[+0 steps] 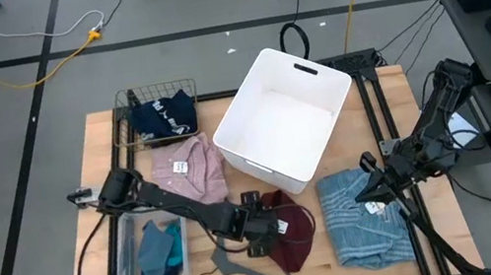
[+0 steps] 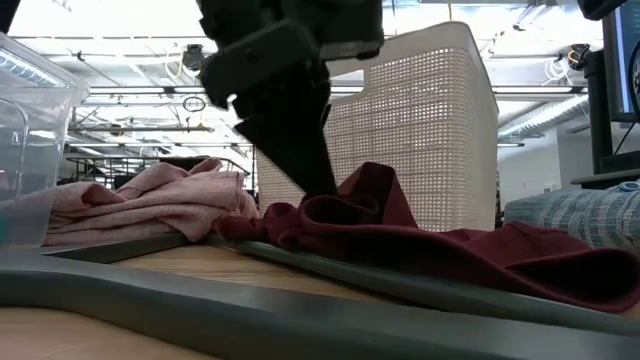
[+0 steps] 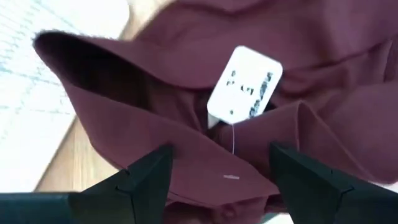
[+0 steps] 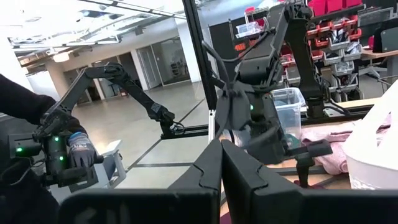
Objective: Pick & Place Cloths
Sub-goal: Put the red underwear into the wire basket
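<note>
The maroon cloth [image 1: 294, 237] lies crumpled on the table in front of the white bin, its white tag [image 3: 245, 84] facing up. My left gripper [image 1: 262, 227] is down at the cloth's left part, open, with its fingers on either side of a raised fold [image 3: 205, 155]. My right gripper [image 1: 373, 191] is shut on nothing and hovers over the middle of the light-blue ribbed cloth [image 1: 368, 227], which lies flat at the table's near right. The pink cloth [image 1: 186, 167] lies left of the bin. Navy pieces [image 1: 162, 116] sit in a wire basket and teal ones [image 1: 160, 252] in a clear tub. My left gripper comes at the maroon cloth slanting down from the table's left. Its open fingers stand astride a raised fold just below the tag. In the low view one fingertip [image 2: 318, 180] sinks into the folds [image 2: 340, 205]. The cloth [image 2: 450, 250] rests on the table, bunched and slack.
The white bin [image 1: 271, 168] stands at the table's middle far side, tilted askew. A grey hanger [image 1: 253, 274] lies along the near edge beside the maroon cloth. Beyond the table, the right wrist view shows a person's gloved hand [image 4: 78, 152] on a control arm.
</note>
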